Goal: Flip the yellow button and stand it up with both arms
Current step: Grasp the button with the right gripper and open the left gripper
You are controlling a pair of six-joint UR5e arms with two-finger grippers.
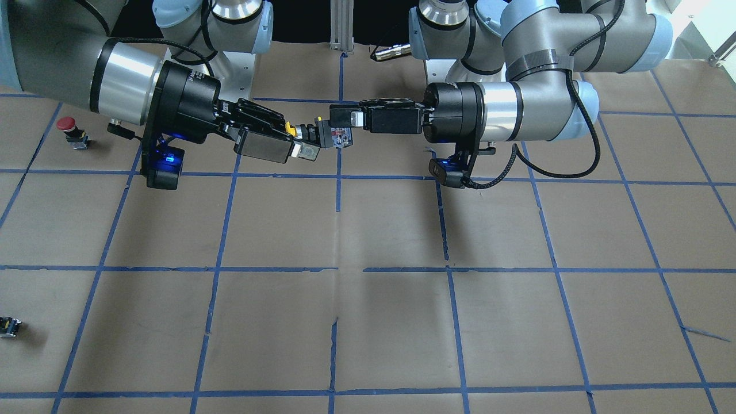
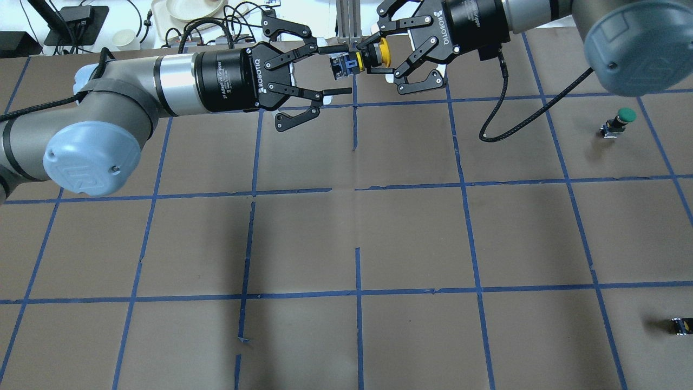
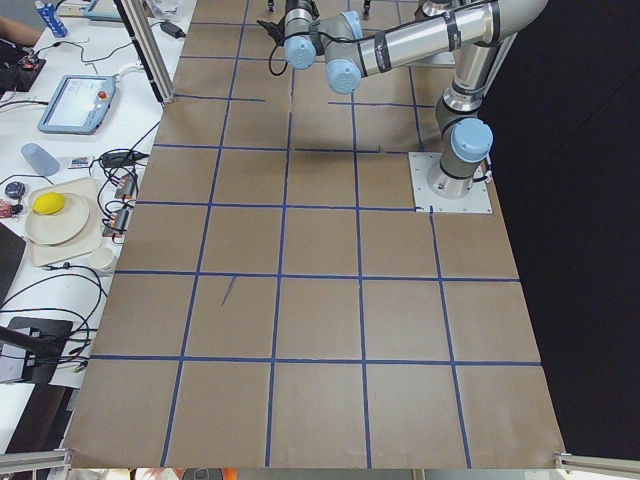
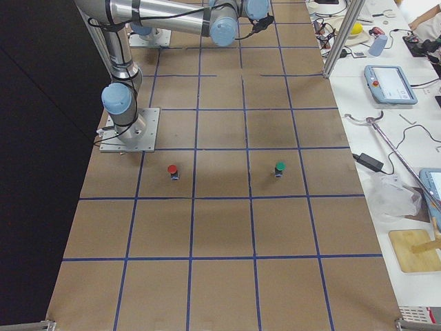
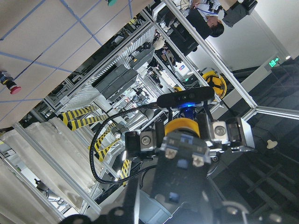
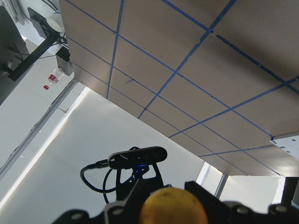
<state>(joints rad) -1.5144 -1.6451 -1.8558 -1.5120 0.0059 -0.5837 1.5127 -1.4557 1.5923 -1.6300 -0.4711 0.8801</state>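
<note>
Holding the button (image 2: 361, 58) aloft over the table (image 2: 411, 233), about midway between left and right, I have my right gripper (image 2: 383, 58) clenched on it just behind the yellow cap. It lies sideways in the air, cap toward my right wrist and black-and-grey body toward my left. My left wrist view looks straight at the underside of that body, with the right fingertips (image 5: 140, 141) pressed in on either side and the cap's yellow rim behind. My left gripper (image 2: 345, 70) is released, its fingers spread wide around the body. The finger higher in the overhead view runs just beside the body, and I cannot tell whether it touches. The lower finger hangs clearly apart from it. My left arm (image 2: 178, 86) and right arm (image 2: 530, 16) reach in toward each other, wrists nearly in line. Down on the brown paper on my right stand a red button (image 1: 69, 129) and a green button (image 2: 622, 116), both upright with caps up, the red nearer my base than the green.
</note>
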